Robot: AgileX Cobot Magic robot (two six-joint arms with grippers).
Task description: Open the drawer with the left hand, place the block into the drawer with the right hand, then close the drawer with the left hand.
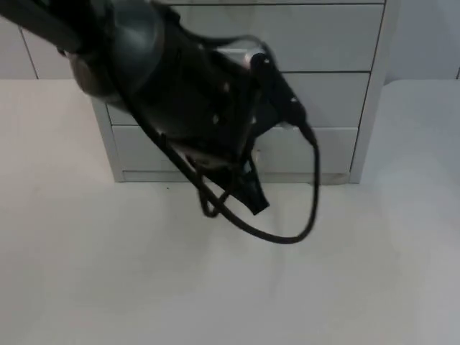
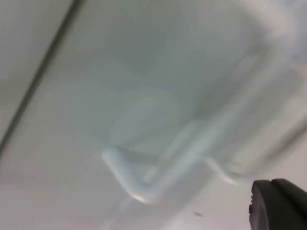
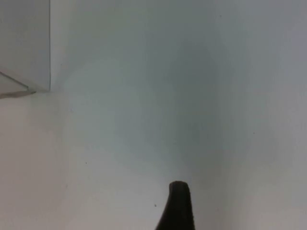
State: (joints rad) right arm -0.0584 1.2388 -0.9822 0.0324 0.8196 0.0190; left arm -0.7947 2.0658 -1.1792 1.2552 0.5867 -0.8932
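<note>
A white drawer cabinet (image 1: 366, 108) stands at the back of the table, its stacked drawer fronts flush with the frame. My left arm reaches across its front, and my left gripper (image 1: 251, 192) hangs low before the bottom drawer (image 1: 316, 149), close to its middle. In the left wrist view a pale looped drawer handle (image 2: 144, 179) on the drawer front is very near and blurred. My right gripper (image 3: 178, 208) waits over bare white table off to the cabinet's side, where a corner of the cabinet (image 3: 24, 48) is seen.
White table top (image 1: 215, 287) spreads in front of the cabinet and to both sides. The left arm's bulk (image 1: 165, 79) covers the left and middle of the drawer fronts. The grey wall (image 3: 192, 57) rises behind the table.
</note>
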